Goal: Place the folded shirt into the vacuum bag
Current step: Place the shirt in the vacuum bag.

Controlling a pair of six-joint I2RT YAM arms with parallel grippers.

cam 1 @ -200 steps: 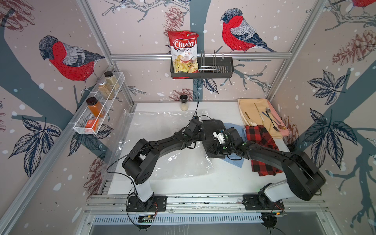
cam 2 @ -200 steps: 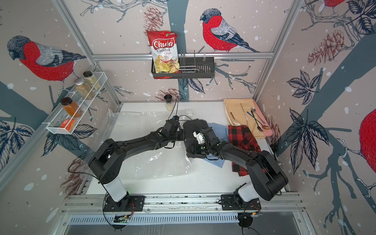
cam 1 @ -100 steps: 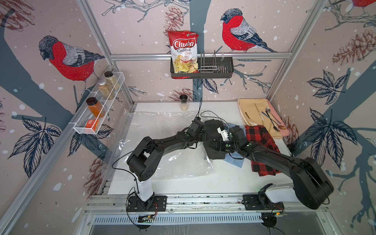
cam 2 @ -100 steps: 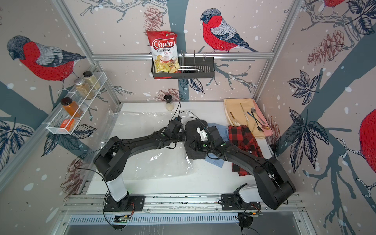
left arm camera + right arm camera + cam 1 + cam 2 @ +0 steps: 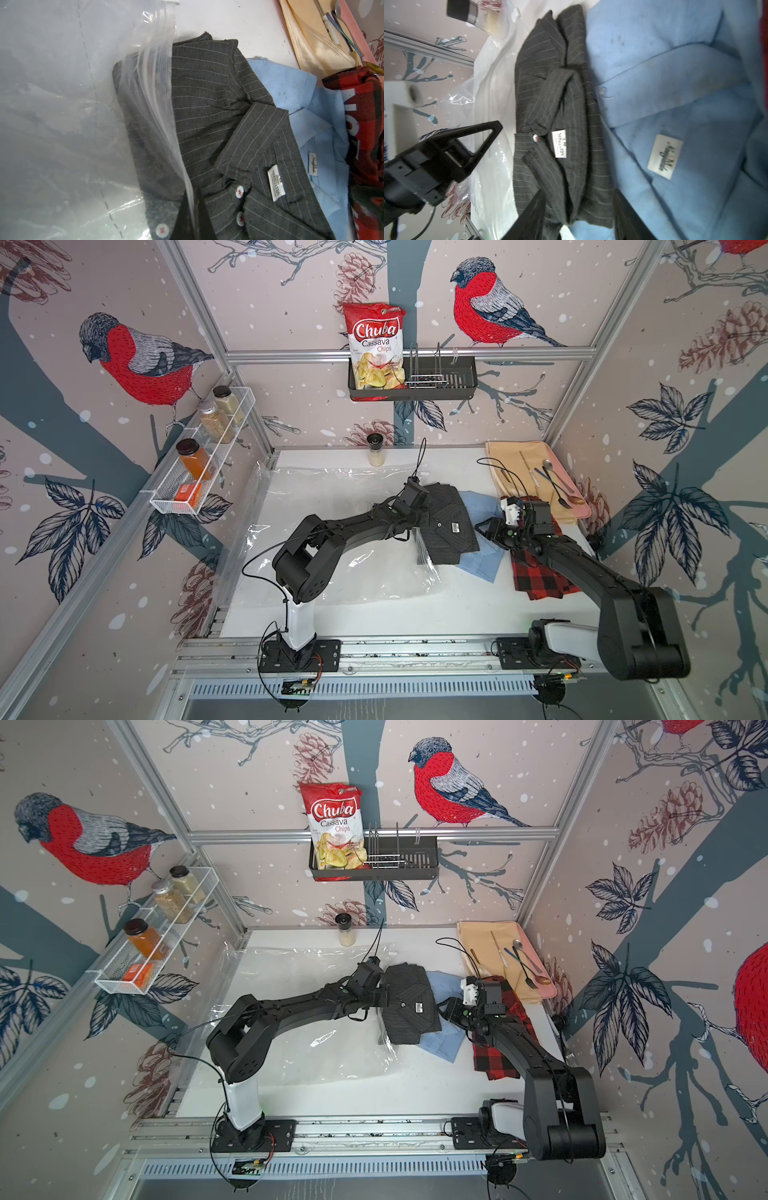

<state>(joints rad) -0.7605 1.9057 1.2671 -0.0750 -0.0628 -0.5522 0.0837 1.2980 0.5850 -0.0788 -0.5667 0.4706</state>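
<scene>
The folded shirt (image 5: 446, 522), dark grey with pinstripes, lies with its left edge inside the mouth of the clear vacuum bag (image 5: 332, 531) and its collar half outside. My left gripper (image 5: 192, 199) is shut on the bag's upper zip lip (image 5: 158, 104), holding it lifted over the shirt (image 5: 207, 104). My right gripper (image 5: 578, 193) is open, its fingers apart on either side of the shirt's near edge (image 5: 550, 104). In both top views it sits just right of the shirt (image 5: 409, 1006), over a blue shirt (image 5: 482, 564).
A red plaid shirt (image 5: 540, 572) lies under the right arm. A beige cloth with cutlery on a pink tray (image 5: 523, 472) fills the back right corner. A spice jar (image 5: 376, 450) stands at the back wall behind the bag.
My right gripper has opened, let go of the dark shirt and drawn back to the right. The left gripper still holds the bag's lip in the same place.
</scene>
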